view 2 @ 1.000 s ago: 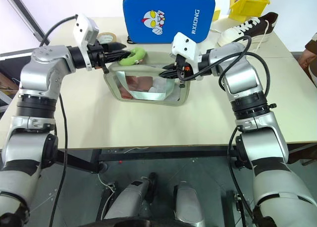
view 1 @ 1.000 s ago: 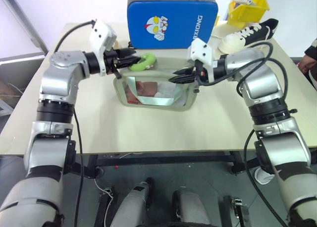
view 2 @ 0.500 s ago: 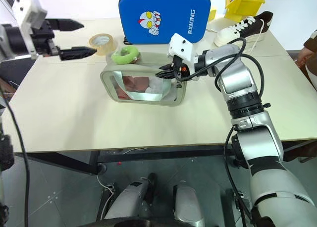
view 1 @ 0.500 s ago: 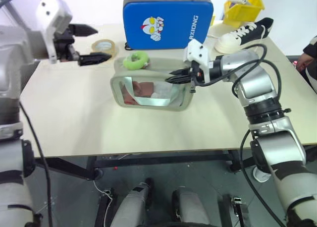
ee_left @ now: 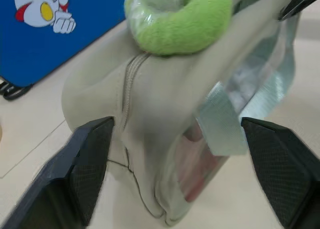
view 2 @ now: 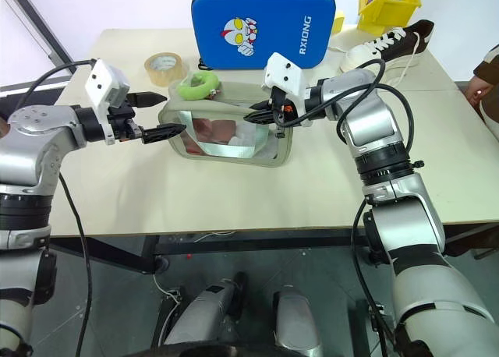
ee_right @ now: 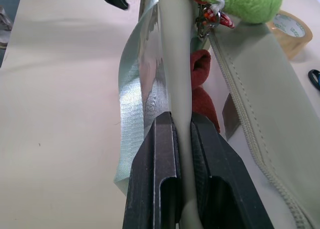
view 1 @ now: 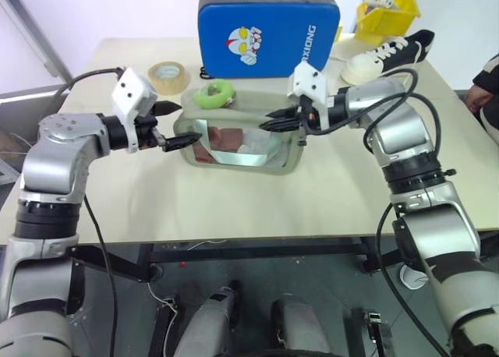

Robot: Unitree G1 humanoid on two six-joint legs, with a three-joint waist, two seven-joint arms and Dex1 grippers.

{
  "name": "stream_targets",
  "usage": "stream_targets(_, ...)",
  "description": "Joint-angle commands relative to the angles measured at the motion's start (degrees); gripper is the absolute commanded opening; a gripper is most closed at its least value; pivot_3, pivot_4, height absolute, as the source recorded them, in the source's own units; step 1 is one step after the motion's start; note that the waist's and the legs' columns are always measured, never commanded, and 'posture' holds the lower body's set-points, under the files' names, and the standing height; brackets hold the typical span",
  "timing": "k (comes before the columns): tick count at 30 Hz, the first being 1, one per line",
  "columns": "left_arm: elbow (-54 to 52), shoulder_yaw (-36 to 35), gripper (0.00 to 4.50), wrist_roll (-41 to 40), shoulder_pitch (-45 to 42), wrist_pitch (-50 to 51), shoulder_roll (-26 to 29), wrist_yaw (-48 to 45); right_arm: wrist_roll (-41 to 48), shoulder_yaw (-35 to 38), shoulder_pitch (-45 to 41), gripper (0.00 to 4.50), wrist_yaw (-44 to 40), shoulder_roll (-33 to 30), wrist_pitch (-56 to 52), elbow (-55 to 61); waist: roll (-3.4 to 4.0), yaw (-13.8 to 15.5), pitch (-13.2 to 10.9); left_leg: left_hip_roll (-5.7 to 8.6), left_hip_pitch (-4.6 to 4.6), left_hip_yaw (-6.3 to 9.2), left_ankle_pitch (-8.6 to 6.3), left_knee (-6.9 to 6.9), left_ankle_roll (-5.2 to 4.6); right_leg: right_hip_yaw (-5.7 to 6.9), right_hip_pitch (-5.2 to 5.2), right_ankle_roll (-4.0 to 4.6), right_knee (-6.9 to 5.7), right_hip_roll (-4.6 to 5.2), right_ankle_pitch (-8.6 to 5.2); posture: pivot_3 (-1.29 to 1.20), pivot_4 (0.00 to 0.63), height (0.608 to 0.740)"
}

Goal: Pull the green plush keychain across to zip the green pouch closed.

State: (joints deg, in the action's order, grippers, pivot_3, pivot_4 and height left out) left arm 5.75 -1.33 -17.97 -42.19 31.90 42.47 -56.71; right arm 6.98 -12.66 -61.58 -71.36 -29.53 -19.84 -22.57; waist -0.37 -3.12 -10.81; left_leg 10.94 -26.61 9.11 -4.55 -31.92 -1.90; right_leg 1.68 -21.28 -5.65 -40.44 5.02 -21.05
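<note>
Since the earlier frames our left tool has let go of the keychain and come back down to the pouch's left end, where its fingers now stand apart with nothing between them. In the left wrist view the two pads flank that end of the pouch without touching it.

Our right tool is unchanged: closed on the top edge of the pouch at its right end, the fabric pinched between both fingers.

The keychain rests on top of the pouch, near its left end; a small red clip joins it to the zipper. The pouch stands upright mid-desk, its clear window showing red and white contents that we cannot identify.

Behind it stands a blue case printed with a cartoon figure and the word "RXIONG". A tape roll lies to the left of the case. A black-and-white shoe and a yellow bin sit at the far right corner. A person's hand is cut off at the right edge.
</note>
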Motion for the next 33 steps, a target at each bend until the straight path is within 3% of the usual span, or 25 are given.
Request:
stream_targets(1,1.72,0.42,2.73,1.55,-2.12,-3.57,1.11,-1.16,0.57,0.83,-1.33,0.24,-0.10,-0.37,-0.38,2.93,0.00,0.03,0.00,0.00,0.00,0.00,0.00,0.00,0.00,0.00,0.00,0.00,0.00,0.00,0.00,0.00,0.150,0.740)
stream_targets(6,2.50,1.93,0.07,2.89,-0.82,-5.90,0.50,-2.19,0.60,1.06,-1.29,0.24,0.15,-0.68,-1.14,3.53,0.00,0.20,0.00,0.00,0.00,0.00,0.00,0.01,0.00,0.00,-0.01,0.00,0.00,0.00,0.00,0.00,0.150,0.740)
stream_targets(13,0.06,0.15,0.02,-1.35,-2.63,-0.17,-0.06,-3.14,0.72,1.50,-1.71,0.24,0.61,-1.21,-1.72,2.73,0.00,0.53,0.00,0.00,0.00,-0.01,-0.01,0.01,0.00,0.00,-0.01,0.01,0.00,0.01,0.00,0.00,0.150,0.740)
stream_targets(16,0.13,0.59,0.00,-0.43,-2.34,-0.78,0.38,-3.47,0.96,1.66,-2.31,1.21,0.03,-1.58,-2.13,2.17,0.00,0.55,0.00,0.00,0.00,-0.01,-0.01,0.01,0.00,0.00,-0.02,0.01,0.00,0.01,0.00,0.00,0.150,0.740)
stream_targets(22,-0.23,1.05,0.00,0.47,-1.33,-1.72,0.60,-3.71,0.05,2.36,-8.86,4.31,-3.61,-5.62,0.51,-2.50,0.02,0.69,-0.01,0.01,-0.05,-0.01,-0.01,0.01,0.01,0.00,-0.05,0.01,0.02,0.01,0.00,0.00,0.150,0.740)
stream_targets(28,-0.05,0.85,0.00,0.56,-1.71,-1.63,0.35,-3.23,5.61,5.01,-13.63,4.44,0.11,1.87,-7.66,-0.20,0.01,0.33,0.00,-0.01,0.01,0.00,0.00,0.19,0.02,-0.02,-0.08,0.03,0.03,0.02,-0.01,0.00,0.150,0.740)
stream_targets(33,0.98,1.26,0.00,1.04,-2.29,-2.00,-0.32,-2.83,3.83,2.14,-12.30,4.44,3.53,8.52,-6.87,-1.32,0.01,0.60,0.00,-0.01,0.00,-0.01,0.01,0.21,0.03,-0.02,-0.10,0.03,0.04,0.01,-0.01,0.00,0.150,0.740)
